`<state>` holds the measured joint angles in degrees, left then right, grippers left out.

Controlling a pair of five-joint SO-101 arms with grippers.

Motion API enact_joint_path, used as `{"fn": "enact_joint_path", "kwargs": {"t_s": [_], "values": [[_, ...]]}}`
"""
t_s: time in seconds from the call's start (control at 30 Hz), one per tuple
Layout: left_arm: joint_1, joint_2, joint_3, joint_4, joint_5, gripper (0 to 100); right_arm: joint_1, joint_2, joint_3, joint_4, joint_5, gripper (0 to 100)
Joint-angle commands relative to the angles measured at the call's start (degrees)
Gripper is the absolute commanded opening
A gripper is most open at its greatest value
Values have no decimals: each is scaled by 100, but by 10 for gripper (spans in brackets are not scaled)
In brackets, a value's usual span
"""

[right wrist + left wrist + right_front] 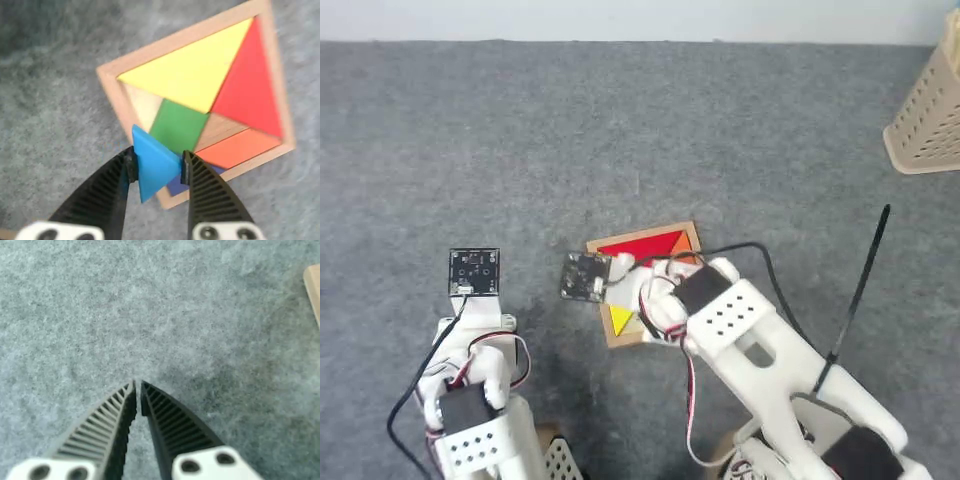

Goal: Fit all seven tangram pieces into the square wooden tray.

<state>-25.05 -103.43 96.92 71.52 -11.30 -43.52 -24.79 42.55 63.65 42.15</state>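
The square wooden tray [107,75] lies on grey carpet and holds a large yellow triangle [192,75], a large red triangle [247,92], a green square [179,127] and an orange parallelogram [237,148]. Bare wood shows on either side of the green square. My right gripper [157,165] is shut on a blue triangle [152,150], held above the tray's edge beside the green square. A dark blue piece [175,186] peeks out under it. My left gripper [137,387] is shut with nothing in it over bare carpet, away from the tray [312,287].
The right arm [740,320] covers much of the tray [692,232] in the high view. The left arm [470,400] stands at the lower left. A beige perforated basket [930,110] sits at the far right. A thin black strip [860,285] sticks up near the right arm.
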Motion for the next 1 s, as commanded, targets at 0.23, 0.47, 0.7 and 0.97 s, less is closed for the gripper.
{"fn": "enact_joint_path", "kwargs": {"t_s": [0.23,0.47,0.7,0.97], "values": [[-26,-79,-40,44,-26,13,-295,1587,-1090,-374,290,79],[-26,-79,-40,44,-26,13,-567,2000,-1090,-681,264,80],[-26,-79,-40,44,-26,13,-549,2062,-1090,-673,255,123],[-26,-79,-40,44,-26,13,-541,2026,-1090,-646,255,239]]}}
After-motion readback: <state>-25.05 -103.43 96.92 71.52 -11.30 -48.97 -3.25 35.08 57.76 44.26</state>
